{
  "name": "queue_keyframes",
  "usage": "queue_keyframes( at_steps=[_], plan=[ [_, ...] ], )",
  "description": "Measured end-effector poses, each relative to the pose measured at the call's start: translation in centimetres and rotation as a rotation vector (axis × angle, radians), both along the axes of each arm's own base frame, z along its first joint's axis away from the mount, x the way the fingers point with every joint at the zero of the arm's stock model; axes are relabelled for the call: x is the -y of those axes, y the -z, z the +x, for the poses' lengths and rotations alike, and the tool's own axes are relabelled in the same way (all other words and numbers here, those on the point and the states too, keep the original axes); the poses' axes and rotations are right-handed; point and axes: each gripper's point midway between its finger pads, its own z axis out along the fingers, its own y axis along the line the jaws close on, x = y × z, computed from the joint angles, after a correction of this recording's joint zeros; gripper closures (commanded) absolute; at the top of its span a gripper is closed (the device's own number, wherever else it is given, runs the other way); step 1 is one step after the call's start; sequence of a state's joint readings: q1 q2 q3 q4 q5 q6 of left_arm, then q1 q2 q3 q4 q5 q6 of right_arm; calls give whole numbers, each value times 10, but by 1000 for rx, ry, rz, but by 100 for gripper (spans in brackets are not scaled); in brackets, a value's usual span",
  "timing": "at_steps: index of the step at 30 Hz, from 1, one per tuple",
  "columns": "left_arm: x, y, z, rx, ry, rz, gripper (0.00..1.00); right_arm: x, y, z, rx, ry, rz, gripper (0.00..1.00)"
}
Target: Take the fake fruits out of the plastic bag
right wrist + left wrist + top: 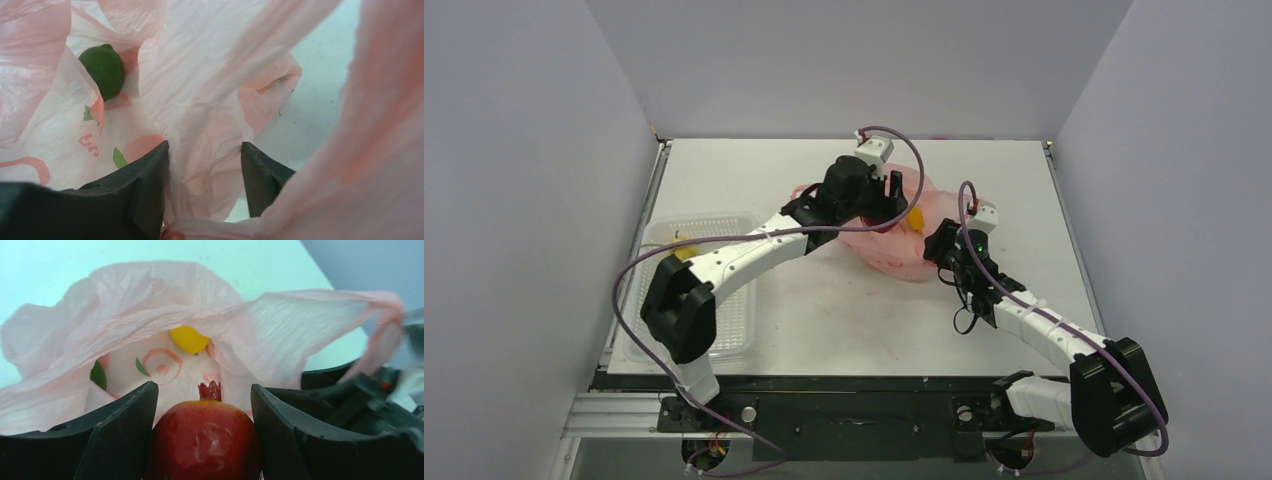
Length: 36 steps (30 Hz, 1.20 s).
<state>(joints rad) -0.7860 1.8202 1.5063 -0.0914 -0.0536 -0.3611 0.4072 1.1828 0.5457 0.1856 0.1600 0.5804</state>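
Note:
The pink plastic bag [902, 258] lies mid-table, mouth lifted. My left gripper [886, 205] is above the mouth, and in its wrist view [204, 388] it is shut on a glossy red round fruit [202, 440] with a small crown. A yellow fruit [189, 339] lies in the bag [280, 335]; it also shows from above [916, 217]. My right gripper [942, 248] is at the bag's right edge. In its wrist view [205, 145] bunched pink film [205, 125] fills the narrow gap between the jaws. A green round fruit [105, 70] lies inside.
A clear plastic tray [734, 315] stands at the table's left, under the left arm, with a small yellow fruit [684, 252] in it. Grey walls close the table on three sides.

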Motion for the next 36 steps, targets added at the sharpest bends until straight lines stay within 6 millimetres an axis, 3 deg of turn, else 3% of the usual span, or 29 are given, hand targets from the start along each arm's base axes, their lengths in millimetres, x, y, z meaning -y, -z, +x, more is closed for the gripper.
queue_keyframes(
  at_steps=[2,6,9,12,15,19,22,27,32,36],
  plan=[
    [-10,-27,-8,29,-2,-27,100,1,0,0,1,1,-9,80],
    [-52,-72,-29,69,-39,-54,100,3,-1,0,7,2,-25,91],
    [-110,-89,-40,82,-123,-54,100,4,-4,-1,22,3,-23,94],
    [-181,-84,-50,71,-256,-29,100,4,-7,-1,32,1,-18,96],
    [-246,-61,-63,32,-397,16,100,3,-7,-1,33,-5,-15,100],
    [-293,-18,-86,-42,-518,101,100,0,-7,-2,33,-21,-18,100],
    [-312,14,-95,-105,-587,163,100,-1,-6,-3,31,-32,-27,100],
    [-327,62,-115,-236,-669,218,97,2,0,-7,8,-44,-61,100],
    [-341,79,-127,-263,-737,240,76,4,8,-12,-26,-60,-96,100],
    [-355,96,-135,-275,-789,285,49,1,8,-14,-43,-99,-118,100]
  ],
)
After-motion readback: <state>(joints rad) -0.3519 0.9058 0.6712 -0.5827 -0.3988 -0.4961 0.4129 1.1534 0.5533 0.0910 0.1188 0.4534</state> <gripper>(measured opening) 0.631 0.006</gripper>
